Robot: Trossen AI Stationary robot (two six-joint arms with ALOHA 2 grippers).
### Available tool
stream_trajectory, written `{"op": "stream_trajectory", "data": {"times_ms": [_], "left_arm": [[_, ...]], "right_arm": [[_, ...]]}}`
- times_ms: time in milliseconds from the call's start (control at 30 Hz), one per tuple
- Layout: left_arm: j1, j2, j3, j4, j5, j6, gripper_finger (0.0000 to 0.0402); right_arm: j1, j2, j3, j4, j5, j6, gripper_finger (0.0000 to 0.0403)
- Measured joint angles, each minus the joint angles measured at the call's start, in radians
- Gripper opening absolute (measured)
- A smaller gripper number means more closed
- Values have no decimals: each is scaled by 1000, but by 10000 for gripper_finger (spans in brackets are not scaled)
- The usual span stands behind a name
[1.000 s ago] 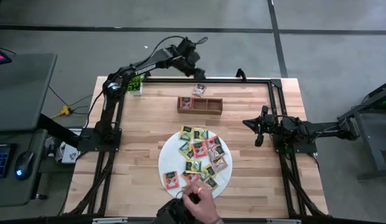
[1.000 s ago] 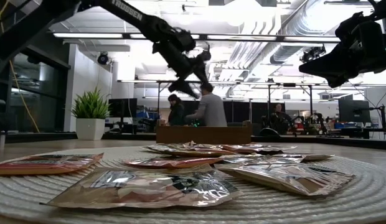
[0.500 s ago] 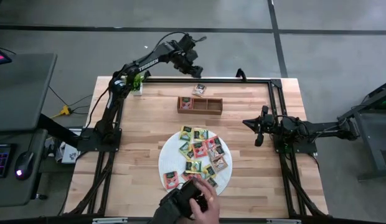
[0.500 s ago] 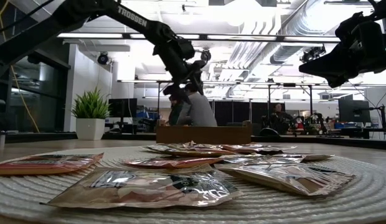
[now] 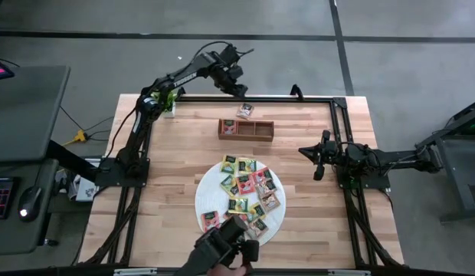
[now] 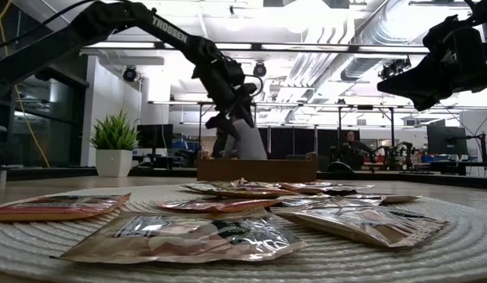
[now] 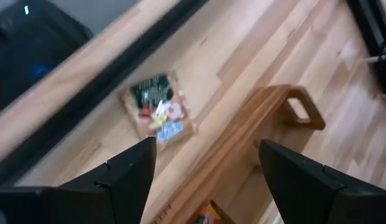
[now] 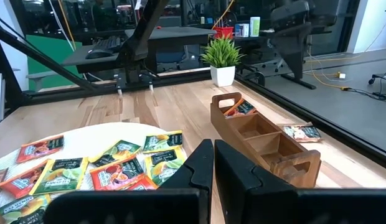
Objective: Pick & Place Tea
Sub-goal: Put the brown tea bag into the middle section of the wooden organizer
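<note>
Tea packets (image 5: 244,193): I count most on the round mat (image 5: 204,189) at worktop centre, one (image 5: 244,111) lying beyond the wooden tray (image 5: 246,129) at 12 o'clock. My left end effector (image 5: 239,86), fingers spread and empty, hangs above that stray; my right end effector (image 5: 317,161), pressed together, waits at 3 o'clock.

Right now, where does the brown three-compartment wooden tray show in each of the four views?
High view: wooden tray at the table's far middle, beyond the round white mat.
Low view: a low brown bar at centre, behind the tea packets.
Left wrist view: one handled end, beyond the open left gripper.
Right wrist view: whole tray, past the shut right gripper.
Shared landmark: the lone tea packet lying just beyond the tray.
</note>
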Motion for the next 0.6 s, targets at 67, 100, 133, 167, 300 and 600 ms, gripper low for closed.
{"op": "stream_trajectory", "data": {"times_ms": [67,100,133,167,300,600], "left_arm": [[1,0,0,2,0,6,279],[1,1,0,3,-1,6,279],[1,1,-1,7,-1,6,279],[1,1,-1,12,0,7,279],[1,1,-1,14,14,10,279],[0,1,-1,21,21,8,279]], "right_arm": [[0,0,0,0,0,0,12],[0,0,0,0,0,0,12],[0,0,0,0,0,0,12],[0,0,0,0,0,0,12],[0,0,0,0,0,0,12],[-1,0,0,13,119,33,12]]}}
